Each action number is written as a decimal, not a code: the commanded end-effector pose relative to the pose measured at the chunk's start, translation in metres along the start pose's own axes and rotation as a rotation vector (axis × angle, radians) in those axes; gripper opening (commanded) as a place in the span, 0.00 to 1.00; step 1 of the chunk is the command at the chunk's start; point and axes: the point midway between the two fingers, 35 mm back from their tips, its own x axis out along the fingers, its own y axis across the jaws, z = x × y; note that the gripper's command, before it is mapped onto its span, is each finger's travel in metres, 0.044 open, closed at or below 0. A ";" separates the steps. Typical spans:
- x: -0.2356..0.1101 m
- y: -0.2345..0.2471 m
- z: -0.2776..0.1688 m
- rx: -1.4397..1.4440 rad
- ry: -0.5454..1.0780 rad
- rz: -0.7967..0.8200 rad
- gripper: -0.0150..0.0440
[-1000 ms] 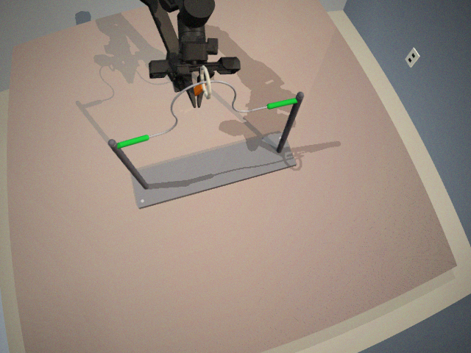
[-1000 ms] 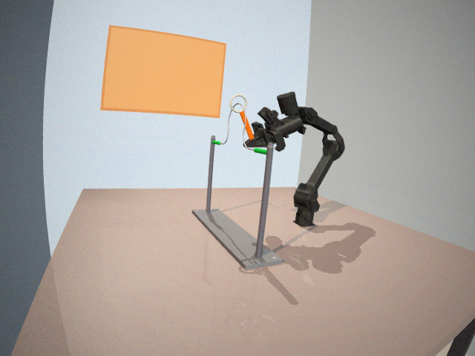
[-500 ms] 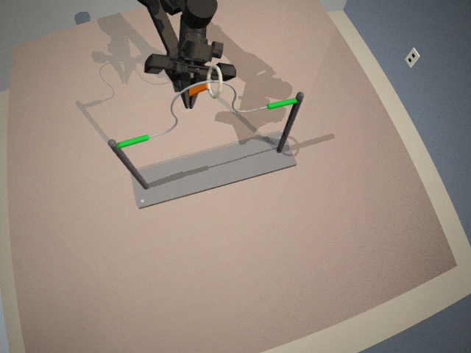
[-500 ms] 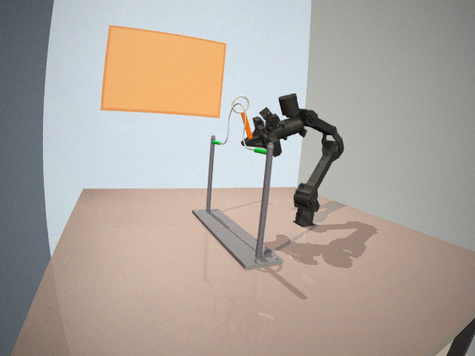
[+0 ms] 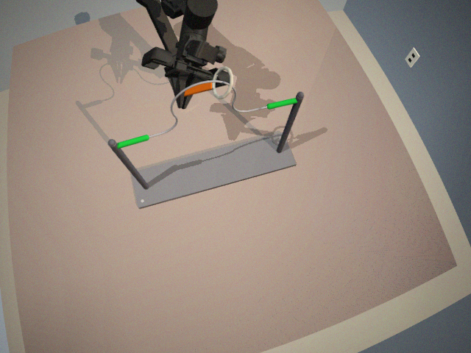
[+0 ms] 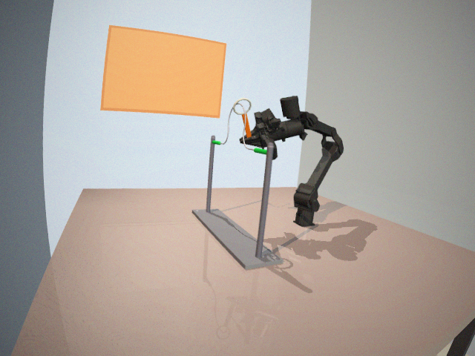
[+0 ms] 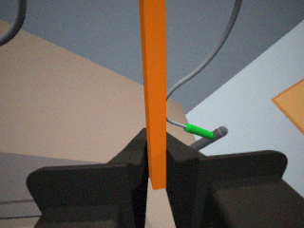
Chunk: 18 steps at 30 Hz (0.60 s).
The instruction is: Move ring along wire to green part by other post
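Observation:
My gripper is shut on the orange handle. It holds the pale ring up in the air. The thin grey wire passes through the ring at a high bend, nearer the right post than the left post. I cannot tell whether the ring touches the wire. Green parts sit beside the left post and the right post. One green part shows in the wrist view.
Both posts stand on a flat grey base plate on the tan table. The arm's base stands behind the plate. An orange panel hangs on the back wall.

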 end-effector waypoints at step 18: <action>0.000 -0.018 0.002 -0.281 -0.038 -0.164 0.00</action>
